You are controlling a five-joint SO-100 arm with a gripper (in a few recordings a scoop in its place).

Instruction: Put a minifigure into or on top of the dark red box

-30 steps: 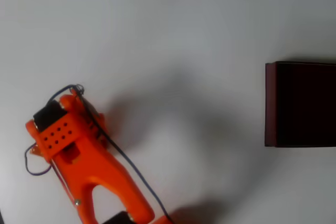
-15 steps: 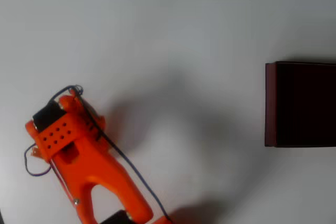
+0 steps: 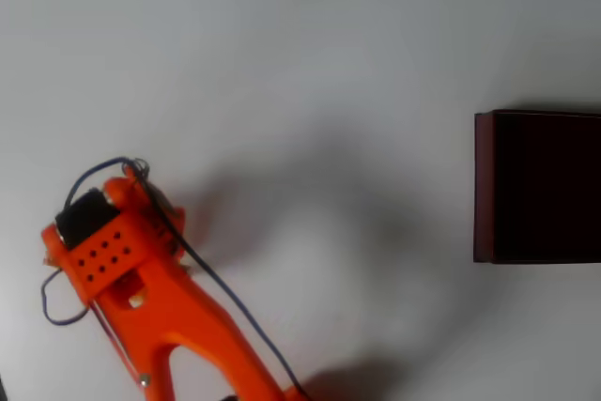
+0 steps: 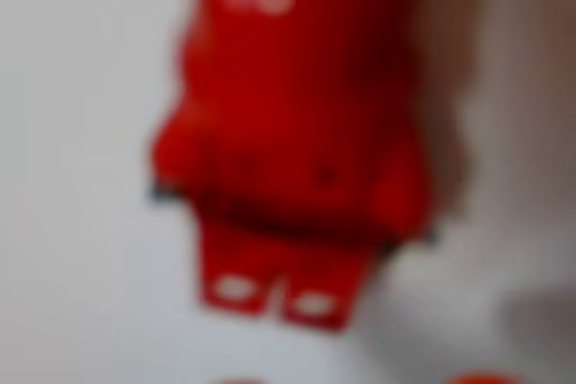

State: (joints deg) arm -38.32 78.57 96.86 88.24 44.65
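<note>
The orange arm (image 3: 131,279) is low at the left of the white table (image 3: 310,53) and the wrist view shows the minifigure (image 4: 292,132) very near (blurred), so this looks like the pickup; the pincer is slightly open. The dark red box (image 3: 484,185) waits well apart at the right; next the pincer opens wider

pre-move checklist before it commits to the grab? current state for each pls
1. Minifigure in the wrist view, close and roughly centred: ok, though blurred.
2. Gripper fingers either side of it: cannot tell; two orange tips barely show at the bottom edge.
3. Gripper open or shut: slightly open, and opening.
4. Dark red box open and nothing seen inside: ok; its right part is cut off.
5. White table between arm and box free of obstacles: ok.
</note>
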